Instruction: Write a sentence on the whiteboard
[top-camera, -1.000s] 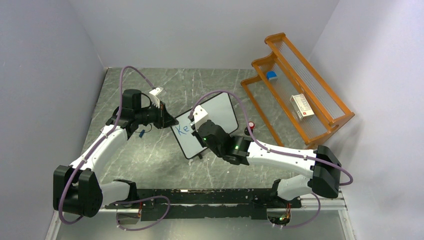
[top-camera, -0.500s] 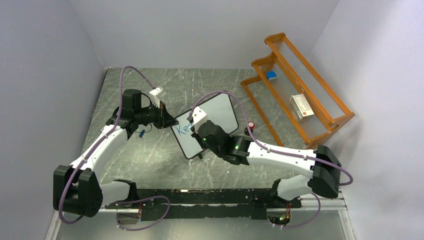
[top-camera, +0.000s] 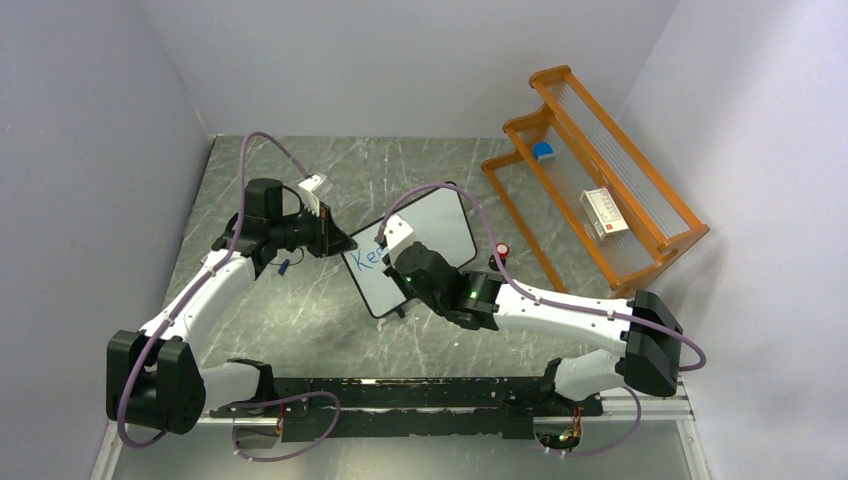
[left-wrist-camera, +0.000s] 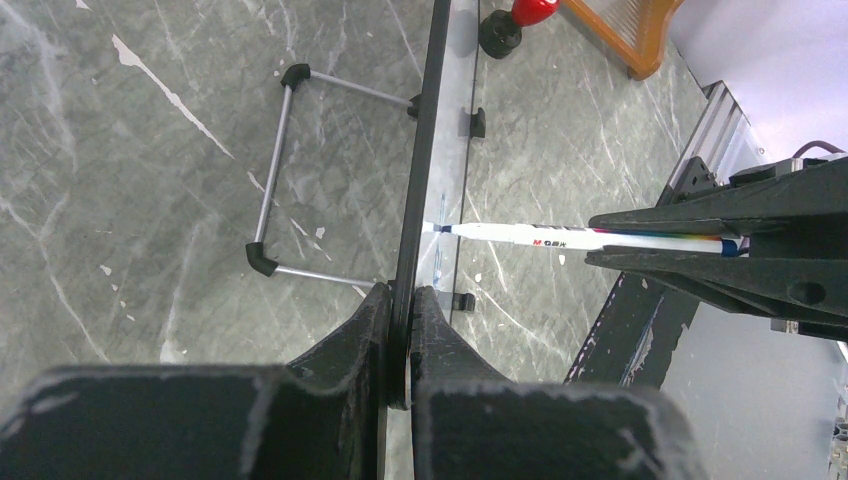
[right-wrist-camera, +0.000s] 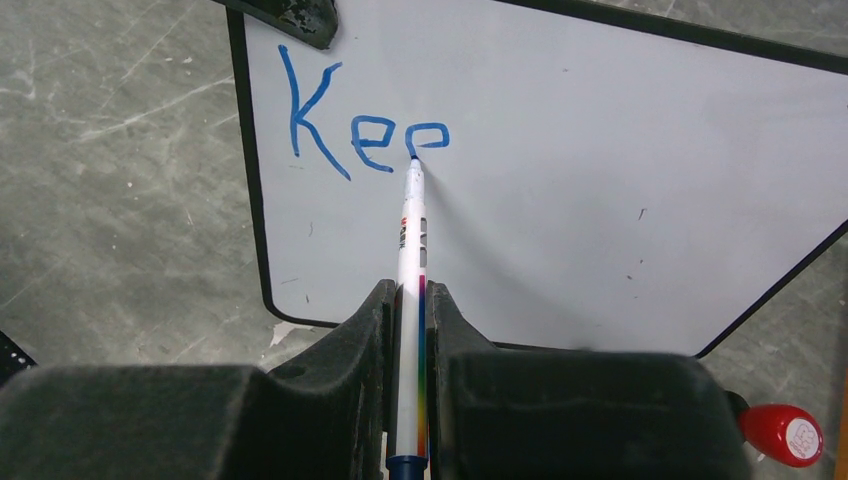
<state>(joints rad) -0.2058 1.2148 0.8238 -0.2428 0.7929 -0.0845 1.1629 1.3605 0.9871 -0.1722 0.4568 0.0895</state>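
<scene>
The whiteboard (right-wrist-camera: 600, 150) is clamped by the left tool (left-wrist-camera: 400, 300); a marker (right-wrist-camera: 411, 240), tip on the sentence (right-wrist-camera: 360, 135), by the right tool (right-wrist-camera: 410, 300); a white box (top-camera: 603, 213) is held in the rack (top-camera: 640, 215).

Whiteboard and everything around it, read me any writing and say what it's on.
"Kee": blue handwriting on the whiteboard.
Print on the marker barrel: "M&G 晨光".
White print on the red-topped object: blurred.
Label on the box in the orange rack: unreadable.
</scene>
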